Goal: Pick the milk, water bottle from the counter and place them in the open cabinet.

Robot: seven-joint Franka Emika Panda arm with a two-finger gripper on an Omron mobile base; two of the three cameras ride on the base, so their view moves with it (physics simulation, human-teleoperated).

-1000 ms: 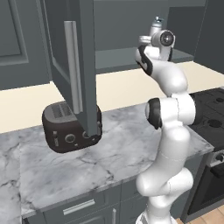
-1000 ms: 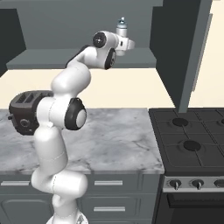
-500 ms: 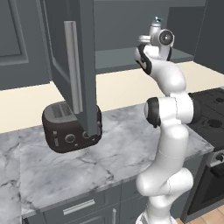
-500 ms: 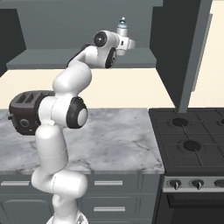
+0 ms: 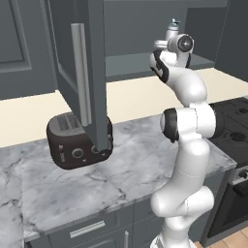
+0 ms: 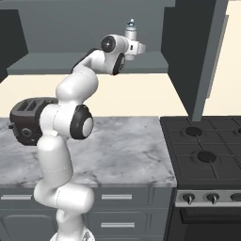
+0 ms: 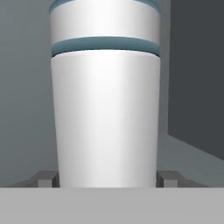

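Toaster (image 5: 77,143) sitting at the left on the table (image 5: 126,169). Arm reaching up and forward, elbow bent, wrist level at the open cabinet (image 6: 89,61) shelf. Gripper (image 7: 105,178) grasping the water bottle (image 7: 105,109), 2 fingers (image 7: 46,178) flanking its base. Bottle standing upright, inside the cabinet opening, teal cap showing above the wrist.

You are looking at a glossy white arm (image 5: 191,131) built of rounded, tube-like segments, its joints capped with dark grey-black discs and collars; a round black cap marks the wrist, and two small grey fingertips (image 7: 167,178) finish it.
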